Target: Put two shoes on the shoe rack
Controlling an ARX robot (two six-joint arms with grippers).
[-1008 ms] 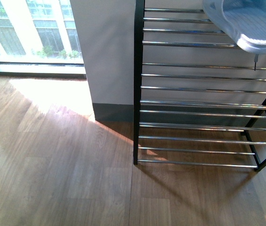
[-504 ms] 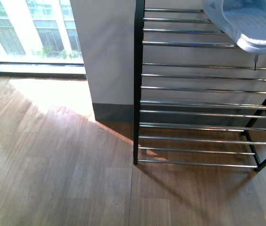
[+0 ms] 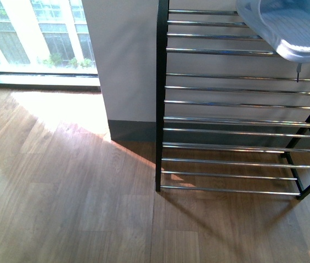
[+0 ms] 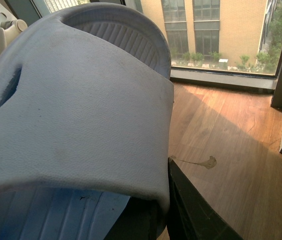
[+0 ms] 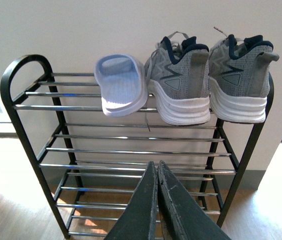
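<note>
The right gripper (image 5: 154,172) has its two fingers slightly apart with nothing between them, and it hangs in front of the rack (image 5: 26,107), low against the middle shelves, so it reads as done with its load. The left gripper (image 4: 163,220) shows only as dark fingers under a pale-blue slide (image 4: 76,115) that fills the left wrist view; the slide seems pinched at its edge, carried clear of the wooden floor (image 4: 230,145), but whether the jaws are truly clamped on it I cannot tell. On the rack's top shelf sit two grey sneakers (image 5: 208,82), side by side at the end nearest the wall corner, heels outward and white soles resting across the chrome bars, which keeps them level. Just beside them on the same shelf lies a second blue slide (image 5: 121,85), sole-bed up. Count: two sneakers, two slides, one rack. Judging by this, the sneakers are already placed, and the held slide likely belongs next to its mate.
</note>
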